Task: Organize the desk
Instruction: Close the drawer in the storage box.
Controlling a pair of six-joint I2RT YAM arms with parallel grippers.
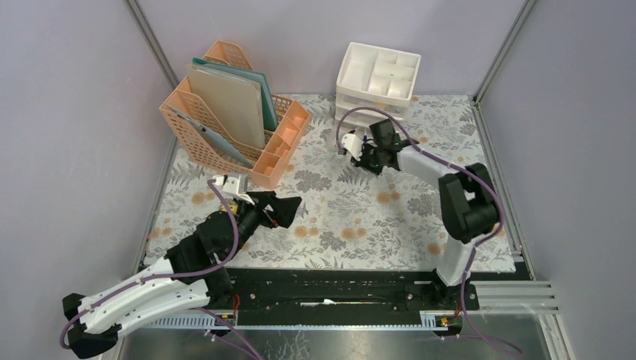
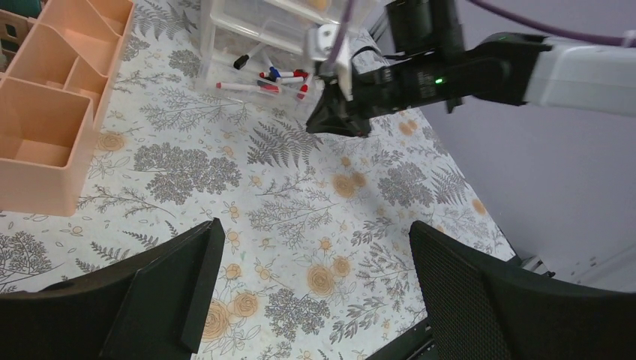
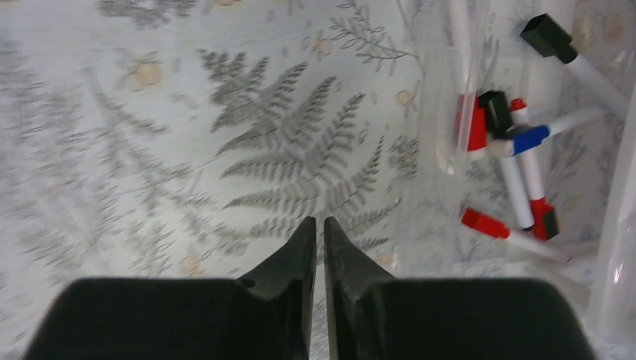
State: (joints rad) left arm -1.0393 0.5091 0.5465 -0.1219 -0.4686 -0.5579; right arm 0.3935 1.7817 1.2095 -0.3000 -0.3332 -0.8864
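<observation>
The desk is covered with a pale cloth printed with ferns and flowers. My left gripper hovers well above the cloth near the peach rack, its jaws wide open with only cloth between them. My right gripper hangs just in front of the white drawer unit, pointing down at the cloth. Its fingers stand almost together with a thin slit and nothing between them. To their right, several red, blue and black capped markers lie inside the clear bottom drawer.
A peach file rack with folders and small front compartments stands at the back left. The white three-drawer unit stands at the back middle. Grey walls close three sides. A black rail runs along the near edge.
</observation>
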